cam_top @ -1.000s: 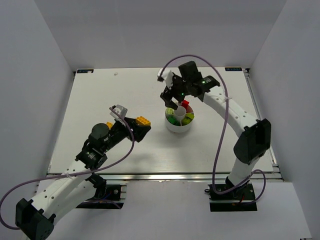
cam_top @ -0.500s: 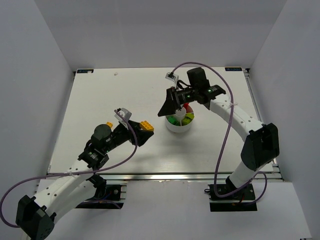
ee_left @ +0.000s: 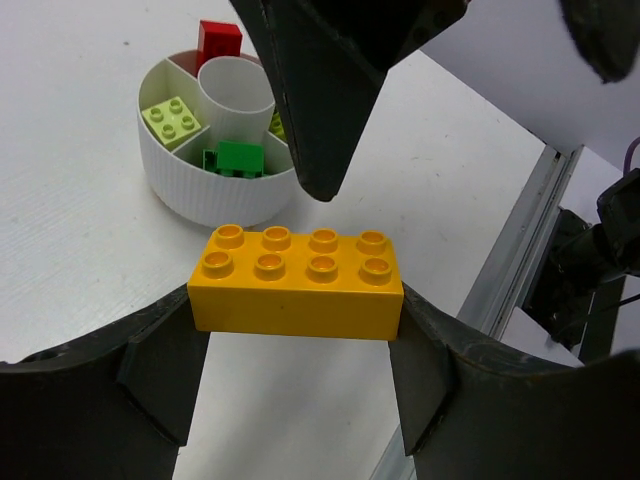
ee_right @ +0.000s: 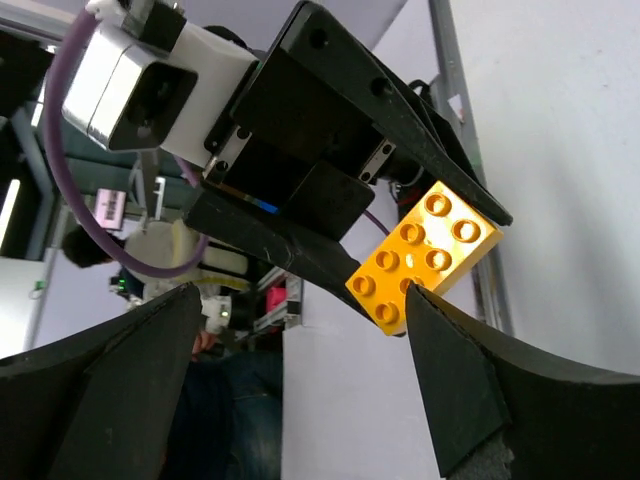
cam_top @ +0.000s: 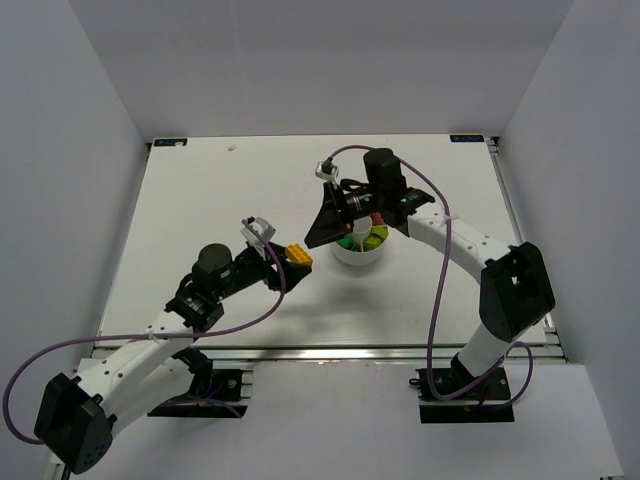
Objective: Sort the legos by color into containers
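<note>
My left gripper [cam_top: 293, 257] is shut on a yellow two-by-four brick [cam_top: 297, 254], held by its ends above the table just left of the white divided dish [cam_top: 356, 260]. In the left wrist view the brick [ee_left: 297, 280] fills the gap between my fingers [ee_left: 160, 370]. Behind it, the dish [ee_left: 200, 195] holds a red brick [ee_left: 218, 40], a pale green brick [ee_left: 175, 118] and a dark green brick [ee_left: 238, 160] in separate wedges. My right gripper [cam_top: 322, 222] is open and empty, turned sideways over the dish's left rim, facing the yellow brick [ee_right: 425, 258].
The right gripper's dark fingers [ee_left: 320, 90] hang close above the yellow brick and the dish. The table's near metal rail [ee_left: 520, 260] runs to the right in the left wrist view. White walls enclose the table [cam_top: 200, 200] on three sides.
My left gripper has carried the yellow brick slightly lower, close to the dish. My right gripper has swung from above the dish to its left side and now points at the brick.
</note>
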